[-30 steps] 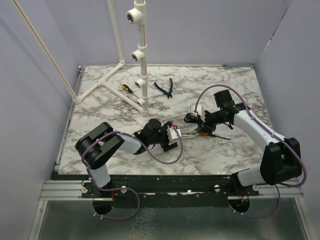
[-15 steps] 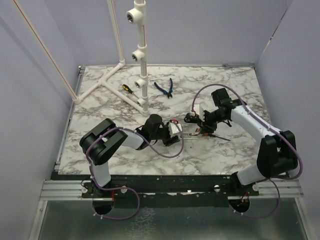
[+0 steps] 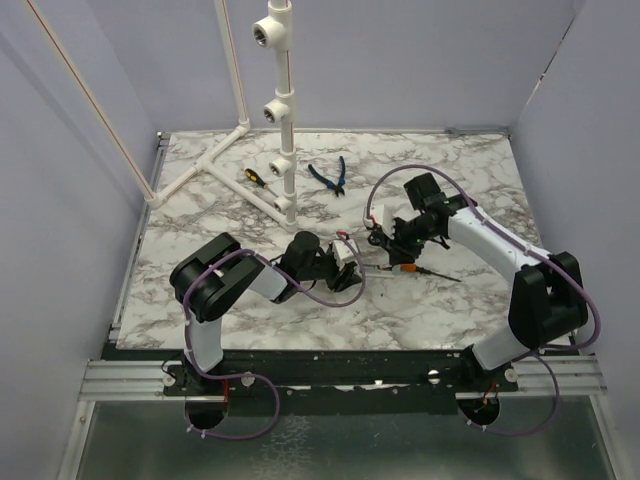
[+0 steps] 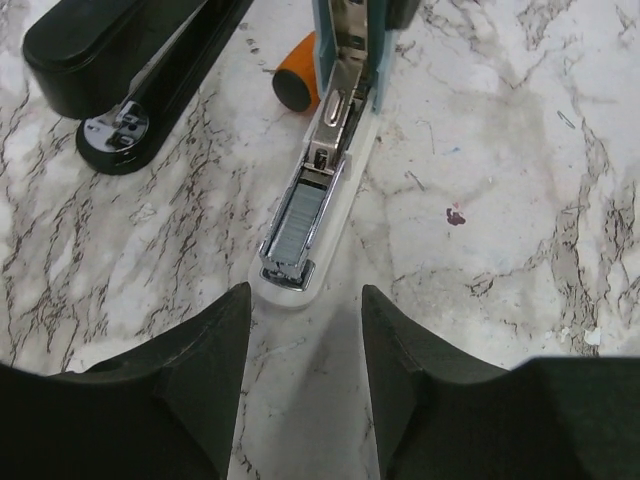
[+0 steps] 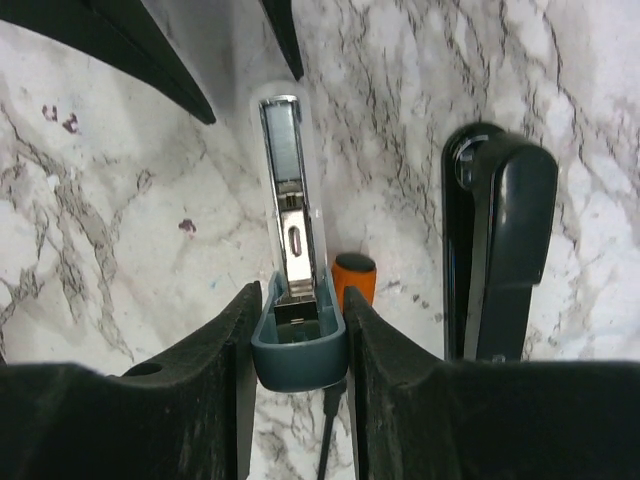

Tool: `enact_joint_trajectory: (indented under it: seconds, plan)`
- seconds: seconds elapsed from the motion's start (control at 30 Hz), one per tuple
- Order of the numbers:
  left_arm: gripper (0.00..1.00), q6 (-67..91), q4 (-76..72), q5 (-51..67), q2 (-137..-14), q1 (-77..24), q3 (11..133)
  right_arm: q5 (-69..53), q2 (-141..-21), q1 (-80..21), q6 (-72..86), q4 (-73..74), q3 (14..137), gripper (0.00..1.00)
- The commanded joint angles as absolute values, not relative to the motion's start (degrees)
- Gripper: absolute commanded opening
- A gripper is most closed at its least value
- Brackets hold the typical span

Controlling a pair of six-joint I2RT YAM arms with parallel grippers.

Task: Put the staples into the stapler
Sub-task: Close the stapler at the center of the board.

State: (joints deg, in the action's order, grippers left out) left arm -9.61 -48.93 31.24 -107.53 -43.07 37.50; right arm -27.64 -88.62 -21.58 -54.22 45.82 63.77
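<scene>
The black stapler [image 4: 120, 50] [image 5: 500, 250] lies on the marble beside a pale teal and white bar [image 4: 345, 150] [image 5: 298, 350]. A silvery strip of staples [image 4: 298, 215] [image 5: 283, 150] sits in the bar's metal channel. My right gripper [image 5: 300, 300] [image 3: 388, 240] is shut on the bar's teal end, a finger pressed against each side. My left gripper [image 4: 305, 300] [image 3: 350, 272] faces it from the other end. It is open, with the bar's white tip just at the mouth of its fingers and touching neither.
An orange-handled screwdriver [image 4: 298, 85] [image 5: 355, 275] lies between the teal bar and the black stapler. Blue pliers [image 3: 330, 176] and a small yellow-black screwdriver [image 3: 255, 177] lie further back. A white pipe frame [image 3: 283, 130] stands at the back left. Walls enclose the table.
My left gripper's jaws have narrowed, and it has crept toward the bar's tip. The right arm has shifted a little left and back with the bar still in its grip.
</scene>
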Motion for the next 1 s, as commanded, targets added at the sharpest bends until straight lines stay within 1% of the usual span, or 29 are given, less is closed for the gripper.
enact_joint_trajectory:
  seconds: [0.0,0.17,0.33,0.47,0.53,0.7,0.83,0.97]
  plan:
    - [0.49,-1.87,-57.04,30.81,-108.6,-41.45,35.07,-24.44,-92.13,-24.8,-48.23,40.74,61.65,0.31]
    - [0.49,-2.67,-57.22,30.41,-108.58,-41.35,34.31,-24.44,-92.79,-25.46,-45.97,36.49,59.94,0.35]
    - [0.49,-3.38,-57.3,30.09,-108.81,-41.4,33.94,-28.0,-92.84,-26.0,-45.4,33.6,58.03,0.39]
    - [0.51,-3.34,-57.3,29.62,-108.63,-41.39,33.93,-29.26,-92.76,-26.1,-45.68,30.59,56.23,0.42]
    - [0.52,-3.26,-57.3,29.7,-108.43,-41.4,33.92,-29.09,-92.94,-26.1,-45.62,30.09,56.31,0.46]
    - [0.54,-3.04,-57.26,29.71,-107.94,-41.22,33.88,-29.11,-92.43,-26.1,-45.47,29.37,56.17,0.62]
    - [0.54,-2.11,-57.3,30.33,-107.14,-40.68,33.93,-28.45,-92.16,-26.15,-45.93,29.57,55.16,0.68]
    - [0.58,-0.73,-57.3,31.38,-106.14,-39.59,34.01,-27.93,-92.73,-26.13,-46.56,28.53,53.3,0.69]
